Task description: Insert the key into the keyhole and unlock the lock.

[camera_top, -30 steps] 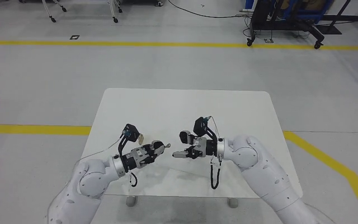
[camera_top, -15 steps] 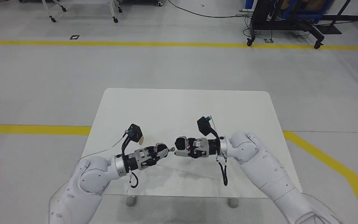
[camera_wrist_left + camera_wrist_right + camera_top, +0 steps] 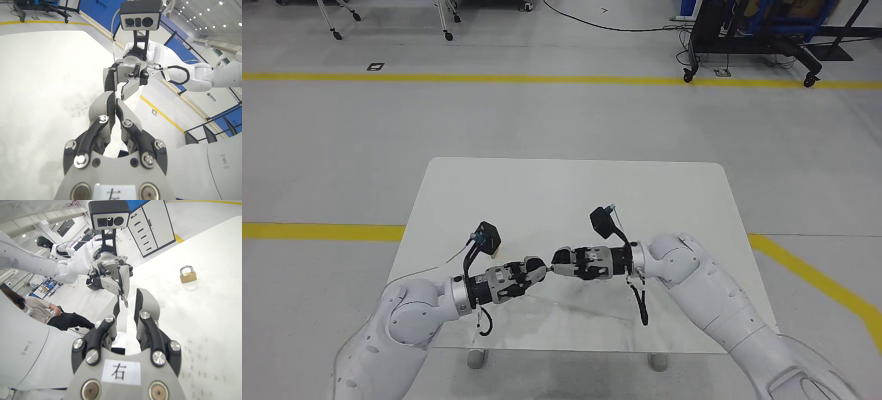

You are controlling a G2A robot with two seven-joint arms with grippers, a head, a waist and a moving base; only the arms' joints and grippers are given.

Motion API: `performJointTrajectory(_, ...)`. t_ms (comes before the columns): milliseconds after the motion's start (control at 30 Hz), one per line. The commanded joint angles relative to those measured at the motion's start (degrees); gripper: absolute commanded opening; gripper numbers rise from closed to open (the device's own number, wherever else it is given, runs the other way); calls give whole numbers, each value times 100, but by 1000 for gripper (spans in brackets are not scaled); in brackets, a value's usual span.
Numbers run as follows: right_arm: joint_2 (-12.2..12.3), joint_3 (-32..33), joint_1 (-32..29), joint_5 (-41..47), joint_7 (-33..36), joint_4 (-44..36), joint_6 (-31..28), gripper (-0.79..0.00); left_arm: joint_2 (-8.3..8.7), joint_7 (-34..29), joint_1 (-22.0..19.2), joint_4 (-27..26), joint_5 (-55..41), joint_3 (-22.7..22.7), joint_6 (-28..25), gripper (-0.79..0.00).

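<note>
Left gripper (image 3: 115, 99) is clamping the key (image 3: 125, 301); right gripper (image 3: 129, 295) is gaping around its head. Lock (image 3: 188, 275) is lying on the table (image 3: 208, 306). Both grippers are wearing white tags.

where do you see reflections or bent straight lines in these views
Right wrist view: the padlock mirrors faintly in the glossy table, and the cabinet leans and bows. Left wrist view: ceiling lamps show as bright spots, and the blue wall curves. Top view: even light, yellow floor lines run straight.

Items on count: one key (image 3: 124, 300) is showing, one lock (image 3: 187, 274) is lying, one table (image 3: 672, 200) is standing. Two grippers are showing: left gripper (image 3: 539, 267), right gripper (image 3: 557, 262).
</note>
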Motion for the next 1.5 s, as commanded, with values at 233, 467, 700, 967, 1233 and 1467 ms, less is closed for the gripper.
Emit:
performJointTrajectory(233,44,-191,56,411,98,-6,-141,-785,19,89,5,-12,49,18,43,-785)
performJointTrajectory(467,153,-283,117,748,98,1,-141,-785,26,222,-4,27,-181,14,31,0)
performJointTrajectory(700,295,179,2,776,-174,-42,-141,-785,102,855,321,12,-388,-658,-183,0)
performJointTrajectory(967,581,1128,-672,833,-464,-644,-141,-785,182,1619,1056,-463,1971,-1632,1410,0)
performJointTrajectory(1233,632,1306,-818,847,-496,-790,-141,-785,117,742,541,-404,3167,-1045,2841,0)
performJointTrajectory(1467,632,1306,-818,847,-496,-790,-141,-785,-26,-548,-332,-102,4002,4,3719,0)
